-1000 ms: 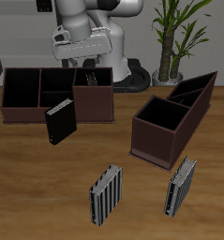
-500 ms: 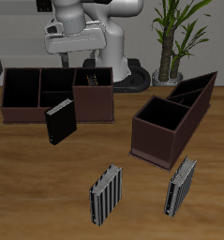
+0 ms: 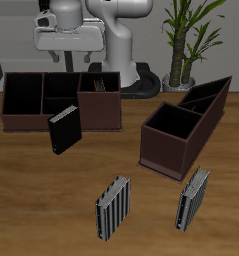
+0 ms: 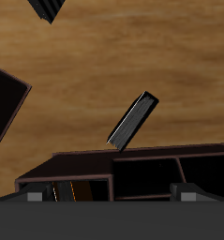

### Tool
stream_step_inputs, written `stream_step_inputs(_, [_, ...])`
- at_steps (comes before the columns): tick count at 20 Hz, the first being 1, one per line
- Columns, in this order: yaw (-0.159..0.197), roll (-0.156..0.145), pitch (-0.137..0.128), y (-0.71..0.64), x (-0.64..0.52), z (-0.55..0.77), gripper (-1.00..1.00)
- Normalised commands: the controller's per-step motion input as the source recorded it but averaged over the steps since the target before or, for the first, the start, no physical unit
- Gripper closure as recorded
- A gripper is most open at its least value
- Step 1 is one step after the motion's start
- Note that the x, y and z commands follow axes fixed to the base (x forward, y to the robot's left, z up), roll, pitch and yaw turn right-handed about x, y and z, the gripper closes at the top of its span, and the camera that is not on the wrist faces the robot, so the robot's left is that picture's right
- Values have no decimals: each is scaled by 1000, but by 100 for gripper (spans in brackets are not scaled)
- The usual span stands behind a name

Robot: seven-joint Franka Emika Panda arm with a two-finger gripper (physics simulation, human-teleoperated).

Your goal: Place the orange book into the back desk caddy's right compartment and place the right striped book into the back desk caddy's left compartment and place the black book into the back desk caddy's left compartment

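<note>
End effector (image 3: 59, 52) hangs high over the back desk caddy (image 3: 61, 101), empty, fingers apart. In the right compartment (image 3: 99, 98) a sliver of orange book (image 4: 70, 191) shows; the black book (image 3: 64, 130) stands upright in front of the caddy, right striped book (image 3: 113, 207) stands near the worktop's (image 3: 31, 190) front edge. Risk: a careless descent could tip the upright black book flat, or the pale striped book (image 3: 193, 198) gets mistaken for the darker one.

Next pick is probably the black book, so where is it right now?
In the exterior view, the black book stands upright on the table just in front of the back desk caddy; the wrist view shows it turned at an angle to the caddy.
</note>
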Motion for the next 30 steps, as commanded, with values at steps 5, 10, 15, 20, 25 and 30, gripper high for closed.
stream_step_inputs(5, [-12,-62,12,-134,597,288,-100])
stream_step_inputs(10, [-30,-19,36,204,708,223,-100])
stream_step_inputs(15, [17,-10,24,475,562,121,-100])
stream_step_inputs(20, [-39,51,-20,517,636,243,-100])
stream_step_inputs(25, [9,56,-34,399,528,192,-100])
stream_step_inputs(30, [-66,27,38,41,673,46,-100])
